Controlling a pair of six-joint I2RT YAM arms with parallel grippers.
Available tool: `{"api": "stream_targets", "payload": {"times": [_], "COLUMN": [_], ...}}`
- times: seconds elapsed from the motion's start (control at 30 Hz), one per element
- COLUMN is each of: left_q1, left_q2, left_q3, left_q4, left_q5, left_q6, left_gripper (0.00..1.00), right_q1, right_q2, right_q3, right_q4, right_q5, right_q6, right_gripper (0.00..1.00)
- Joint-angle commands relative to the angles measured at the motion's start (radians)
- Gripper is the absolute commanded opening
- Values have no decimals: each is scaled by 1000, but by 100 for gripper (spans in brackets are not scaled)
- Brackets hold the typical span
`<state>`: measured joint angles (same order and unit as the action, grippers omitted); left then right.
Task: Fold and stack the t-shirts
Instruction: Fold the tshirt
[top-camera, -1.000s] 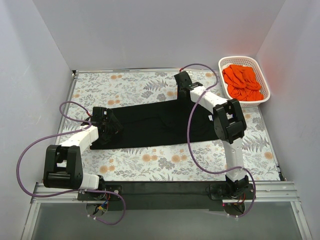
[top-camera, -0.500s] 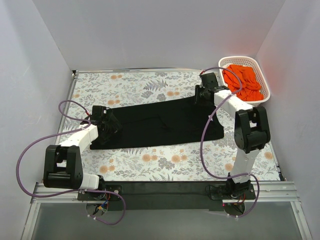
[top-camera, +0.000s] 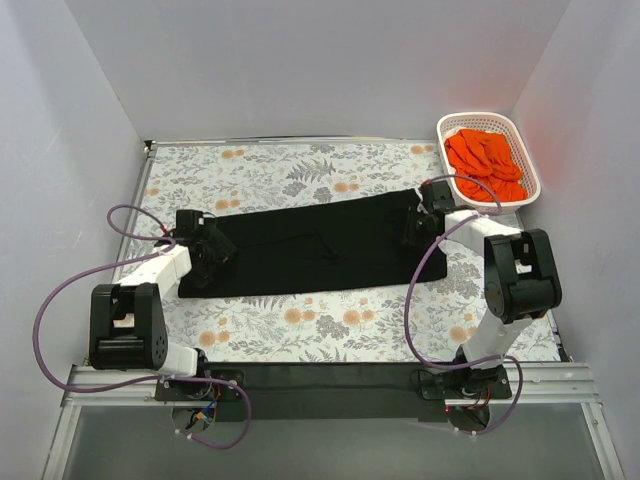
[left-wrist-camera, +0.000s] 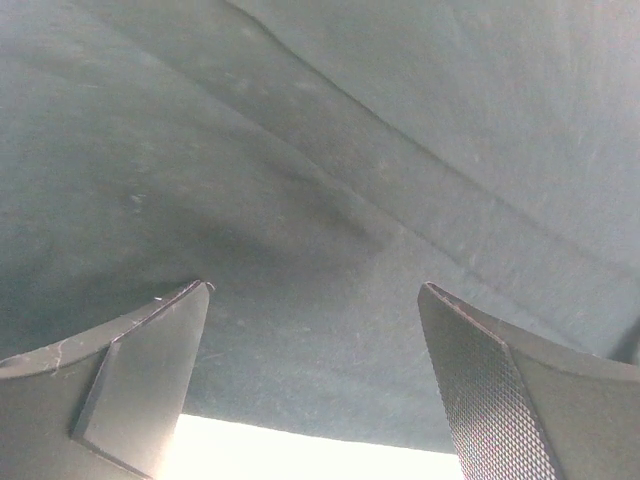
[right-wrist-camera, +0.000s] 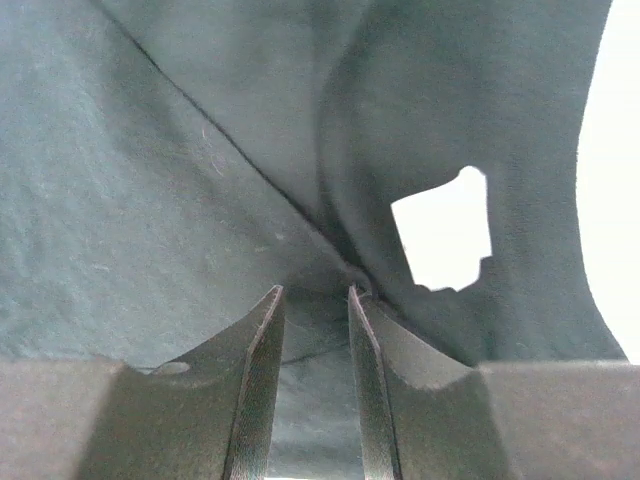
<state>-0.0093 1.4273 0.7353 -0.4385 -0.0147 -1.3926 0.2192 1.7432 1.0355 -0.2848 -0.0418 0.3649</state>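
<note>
The plain black cloth t-shirt (top-camera: 310, 245) lies flat, its long axis left-to-right and its right end angled slightly away. The left gripper (left-wrist-camera: 316, 286) gapes wide, empty; the right gripper (right-wrist-camera: 315, 289), almost closed, nips a crease.

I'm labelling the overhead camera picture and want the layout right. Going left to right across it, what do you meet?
left claw, at the shirt's left end → black t-shirt → right claw, at its right end → white basket holding orange t-shirts
</note>
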Motion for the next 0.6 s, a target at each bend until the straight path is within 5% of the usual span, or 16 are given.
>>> {"api": "stream_targets", "payload": {"times": [0.0,0.3,0.57], "left_q1": [87,160,126], "left_q2": [32,-49,-203], "left_q3": [-40,-105,54], "left_q4": [-34,-108,-117], "left_q5": [-47,13,99], "left_q6": [-28,-68,52], "left_gripper": [80,78,85], "right_q1": [-63,-158,-98], "right_q2": [-66,-152,-299], "right_q3": [-110,-167,-121], "right_q4": [-19,-46,-174], "right_q5": [37,131,140], "right_q6": [68,46,54], "right_gripper": [34,34,47]}}
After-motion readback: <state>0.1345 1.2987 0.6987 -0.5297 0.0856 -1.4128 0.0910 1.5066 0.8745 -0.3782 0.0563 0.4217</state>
